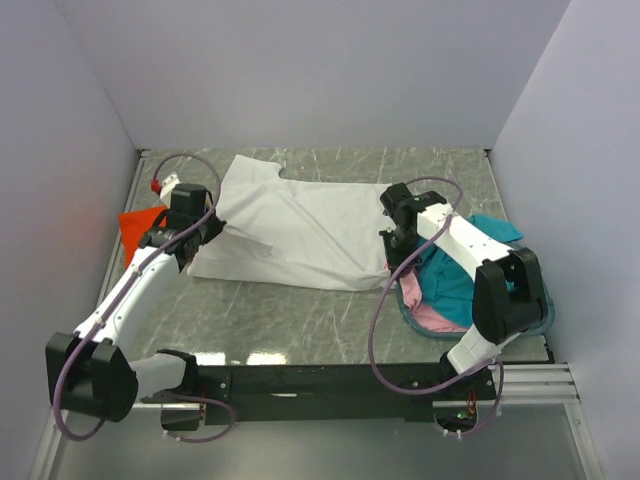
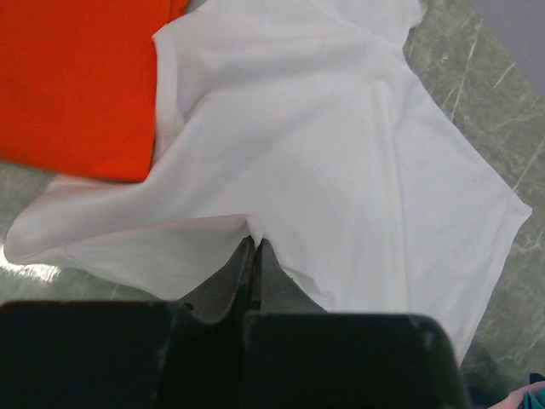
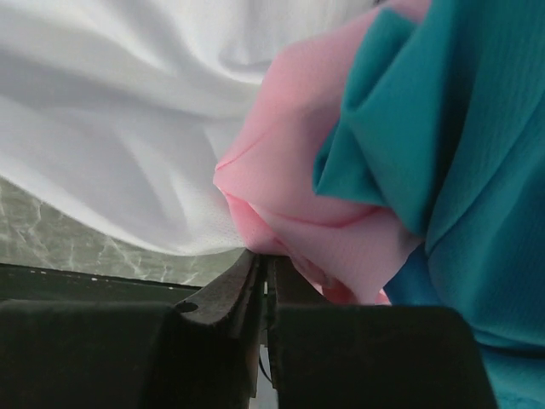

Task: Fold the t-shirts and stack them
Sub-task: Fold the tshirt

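Observation:
A white t-shirt (image 1: 290,225) lies spread across the middle of the table. My left gripper (image 1: 203,237) is shut on its left edge, and the cloth rises to the pinched tips (image 2: 255,240). An orange t-shirt (image 1: 138,225) lies just left of it, large in the left wrist view (image 2: 77,85). My right gripper (image 1: 400,252) is shut at the white shirt's right edge (image 3: 266,254), where the white hem (image 3: 128,170) meets the tips. A pink t-shirt (image 3: 298,170) bulges against the right finger. The teal t-shirt (image 1: 455,275) lies bunched behind it.
The pink (image 1: 430,312) and teal shirts sit heaped in a translucent teal basket (image 1: 543,318) at the right, next to the right arm. Grey walls close in the table on the left, back and right. A dark rail (image 1: 330,380) runs along the near edge.

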You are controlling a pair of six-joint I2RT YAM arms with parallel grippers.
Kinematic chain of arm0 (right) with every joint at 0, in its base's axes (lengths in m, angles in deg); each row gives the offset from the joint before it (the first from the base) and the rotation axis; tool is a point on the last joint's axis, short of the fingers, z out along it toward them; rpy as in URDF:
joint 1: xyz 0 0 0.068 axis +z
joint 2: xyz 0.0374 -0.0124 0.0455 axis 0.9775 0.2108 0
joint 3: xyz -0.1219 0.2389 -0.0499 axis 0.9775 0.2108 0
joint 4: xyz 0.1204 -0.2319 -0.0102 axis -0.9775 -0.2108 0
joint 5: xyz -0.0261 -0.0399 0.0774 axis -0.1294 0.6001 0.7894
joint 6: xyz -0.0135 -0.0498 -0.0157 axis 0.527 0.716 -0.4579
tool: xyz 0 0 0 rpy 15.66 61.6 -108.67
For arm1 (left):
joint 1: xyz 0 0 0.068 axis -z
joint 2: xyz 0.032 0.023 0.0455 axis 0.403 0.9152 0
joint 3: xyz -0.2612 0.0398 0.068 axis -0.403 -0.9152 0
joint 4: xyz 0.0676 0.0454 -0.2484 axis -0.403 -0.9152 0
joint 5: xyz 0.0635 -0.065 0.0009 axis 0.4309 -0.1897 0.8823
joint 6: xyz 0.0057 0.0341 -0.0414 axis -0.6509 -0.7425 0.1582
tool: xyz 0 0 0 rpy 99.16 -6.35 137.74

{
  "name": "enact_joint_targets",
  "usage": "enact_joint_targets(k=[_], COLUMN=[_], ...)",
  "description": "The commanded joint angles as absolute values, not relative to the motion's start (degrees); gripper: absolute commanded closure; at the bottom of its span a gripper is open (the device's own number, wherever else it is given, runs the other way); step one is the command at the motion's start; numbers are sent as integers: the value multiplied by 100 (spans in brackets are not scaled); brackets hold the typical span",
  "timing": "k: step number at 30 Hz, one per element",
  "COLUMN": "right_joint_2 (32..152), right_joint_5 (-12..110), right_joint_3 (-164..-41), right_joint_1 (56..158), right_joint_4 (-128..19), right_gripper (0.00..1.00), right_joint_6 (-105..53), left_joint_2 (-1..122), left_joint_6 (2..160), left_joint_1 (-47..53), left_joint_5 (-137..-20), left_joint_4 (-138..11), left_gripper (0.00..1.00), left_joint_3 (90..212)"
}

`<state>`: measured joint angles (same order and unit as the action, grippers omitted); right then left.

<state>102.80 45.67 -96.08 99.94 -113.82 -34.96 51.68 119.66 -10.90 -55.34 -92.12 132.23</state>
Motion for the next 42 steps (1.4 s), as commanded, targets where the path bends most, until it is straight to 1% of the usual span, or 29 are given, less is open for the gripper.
enact_joint_targets(k=[1, 17, 23, 25, 26, 27, 28, 29, 30, 32, 33, 35, 39, 42], right_joint_2=[10440, 10950, 11125, 11152, 11152, 11143, 11126, 11117, 11056, 10959, 10863, 10739, 10415, 10247], right_joint_5=[4510, 4554, 4598, 4581, 4589, 4598, 4616, 4633, 4660, 4677, 4686, 4712, 4686, 4607], right_joint_3=[-10008, -10509, -10685, -10729, -10764, -10791, -10817, -10861, -10887, -10984, -11010, -11063, -11055, -10993], right_joint_1=[9884, 9664, 9638, 9629, 9620, 9620, 9611, 9611, 9611, 9620, 9620, 9620, 9707, 9856], right_joint_4=[-11494, -11442, -11389, -11354, -11328, -11319, -11275, -11248, -11213, -11125, -11099, -10994, -10897, -10844], right_gripper=[92, 92, 89, 86, 83, 68, 59, 52, 41, 36, 33, 31, 31, 30], right_joint_6=[-3314, -3261, -3332, -3358, -3393, -3411, -3428, -3472, -3507, -3577, -3604, -3665, -3701, -3710], left_joint_2=[5406, 6259, 6654, 6760, 6786, 6795, 6822, 6839, 6839, 6787, 6769, 6699, 6550, 6278], left_joint_6=[11414, 11168, 11124, 11167, 11237, 11264, 11290, 11308, 11334, 11326, 11317, 11317, 11352, 11475], left_joint_1=[-1207, -1506, -1550, -1559, -1568, -1577, -1577, -1594, -1594, -1594, -1594, -1594, -1629, -1717], left_joint_5=[-5753, -6016, -6069, -6008, -5895, -5850, -5806, -5727, -5701, -5665, -5613, -5569, -5603, -5752], left_joint_4=[-8665, -8243, -8182, -8216, -8225, -8251, -8269, -8287, -8322, -8322, -8339, -8445, -8577, -8595], left_gripper=[100, 100, 100, 100, 91, 79, 64, 37, 29, 21, 19, 16, 13, 13], left_joint_3=[13663, 13962, 14208, 14304, 14340, 14375, 14454, 14498, 14542, 14621, 14630, 14656, 14420, 13938])
